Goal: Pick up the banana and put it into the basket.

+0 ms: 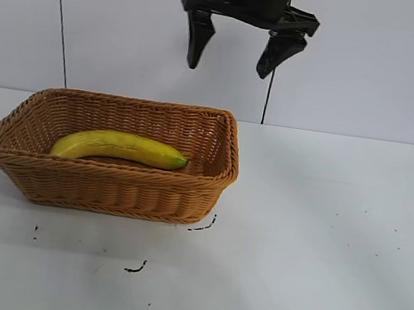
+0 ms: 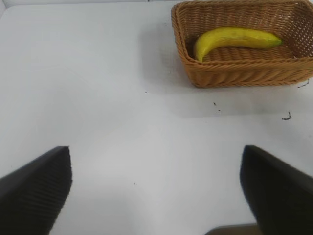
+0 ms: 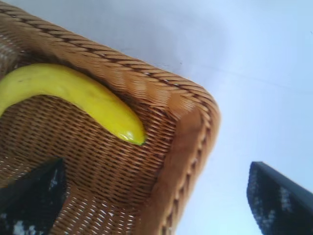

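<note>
Basket (image 1: 110, 188): sitting on the surface (image 1: 316, 255), holding the banana (image 1: 119, 147).
Right tool (image 1: 235, 51): hanging above the basket's corner, wide, empty.
Left tool (image 2: 156, 191): wide, empty.

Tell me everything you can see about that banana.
The banana is long, gently curved and bright yellow, with a greenish tip and smooth unpeeled skin. It lies flat on the floor of the woven wicker basket, running lengthwise, its green tip pointing toward the basket's right end. Nothing holds it: the open right gripper hangs above the basket's right end, clear of it.
</note>
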You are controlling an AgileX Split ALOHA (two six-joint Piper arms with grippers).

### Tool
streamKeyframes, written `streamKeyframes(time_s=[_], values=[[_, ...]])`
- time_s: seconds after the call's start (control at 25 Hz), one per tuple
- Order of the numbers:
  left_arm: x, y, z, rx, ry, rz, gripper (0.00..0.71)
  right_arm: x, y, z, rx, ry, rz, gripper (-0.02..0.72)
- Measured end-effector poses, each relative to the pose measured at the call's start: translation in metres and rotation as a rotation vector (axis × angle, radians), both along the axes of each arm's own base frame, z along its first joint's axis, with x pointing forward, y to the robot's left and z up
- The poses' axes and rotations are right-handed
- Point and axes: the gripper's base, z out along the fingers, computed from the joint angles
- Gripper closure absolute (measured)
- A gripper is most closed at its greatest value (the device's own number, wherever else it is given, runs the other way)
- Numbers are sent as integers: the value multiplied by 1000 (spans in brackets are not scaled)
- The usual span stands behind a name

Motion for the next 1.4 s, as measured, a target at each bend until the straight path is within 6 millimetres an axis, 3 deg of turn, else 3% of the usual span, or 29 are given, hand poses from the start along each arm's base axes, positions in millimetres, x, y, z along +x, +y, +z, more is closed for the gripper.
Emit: streamKeyframes(time_s=[0.4,0.52,0.68,0.8,0.96,1.2,1.4], values=[[0,0,0,0,0,0,17,16,-106,-4,-13,13,-210,13],[0,0,0,0,0,0,17,13,-121,-13,-15,46,-240,13],[0,0,0,0,0,0,17,0,-122,-26,-21,119,-216,13],[0,0,0,0,0,0,17,-19,-122,-27,-30,167,-199,13],[0,0,0,0,0,0,17,-55,-122,-12,-38,199,-182,13],[0,0,0,0,1,0,17,-122,-122,21,-41,192,-170,13],[0,0,0,0,1,0,17,-180,-122,36,-40,179,-163,13]])
